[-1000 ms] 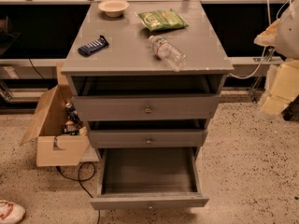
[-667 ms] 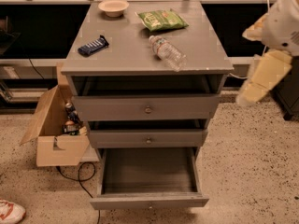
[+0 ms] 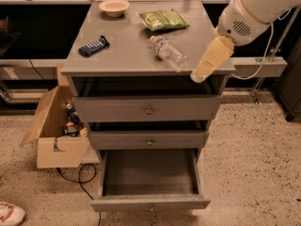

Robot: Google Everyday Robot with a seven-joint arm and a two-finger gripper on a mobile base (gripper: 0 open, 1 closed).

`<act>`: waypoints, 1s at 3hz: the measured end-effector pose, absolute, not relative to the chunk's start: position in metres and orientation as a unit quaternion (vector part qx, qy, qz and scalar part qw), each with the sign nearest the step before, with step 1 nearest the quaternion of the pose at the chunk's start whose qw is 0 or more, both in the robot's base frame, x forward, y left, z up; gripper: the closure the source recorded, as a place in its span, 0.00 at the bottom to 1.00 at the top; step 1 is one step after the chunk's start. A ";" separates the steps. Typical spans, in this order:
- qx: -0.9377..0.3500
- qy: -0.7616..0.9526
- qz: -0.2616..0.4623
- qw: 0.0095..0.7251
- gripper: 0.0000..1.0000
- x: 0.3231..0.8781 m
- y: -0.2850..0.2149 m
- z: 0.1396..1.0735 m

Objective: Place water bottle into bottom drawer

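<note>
The water bottle (image 3: 168,53) lies on its side on the grey cabinet top (image 3: 122,55), right of the middle, cap toward the back left. The bottom drawer (image 3: 150,204) is pulled out and its inside looks empty. My gripper (image 3: 207,62), a cream-coloured piece at the end of the white arm (image 3: 254,8), hangs over the cabinet's front right corner. It is just right of the bottle and does not touch it. It holds nothing that I can see.
A green chip bag (image 3: 162,19), a beige bowl (image 3: 114,7) and a blue snack bar (image 3: 93,46) also lie on the cabinet top. The two upper drawers (image 3: 148,110) are slightly open. An open cardboard box (image 3: 56,135) stands left of the cabinet. A cable (image 3: 77,182) and a shoe (image 3: 9,213) lie on the floor.
My arm has swung in from the far right toward the cabinet, and the gripper now hangs over its front right corner near the bottle. The bottle and the drawers have not moved.
</note>
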State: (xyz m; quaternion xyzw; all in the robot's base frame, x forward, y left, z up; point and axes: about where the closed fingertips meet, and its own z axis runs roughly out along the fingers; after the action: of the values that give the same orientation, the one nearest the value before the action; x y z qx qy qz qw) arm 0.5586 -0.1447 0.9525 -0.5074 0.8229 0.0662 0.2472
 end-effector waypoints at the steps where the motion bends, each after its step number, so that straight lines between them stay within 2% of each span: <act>1: -0.459 0.846 0.069 0.263 0.00 0.588 -0.128 0.939; 3: -0.408 0.863 0.054 0.293 0.00 0.639 -0.111 0.929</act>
State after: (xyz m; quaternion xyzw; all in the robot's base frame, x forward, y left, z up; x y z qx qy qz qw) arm 0.6395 -0.1113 0.9291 -0.4078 0.8630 0.0538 0.2935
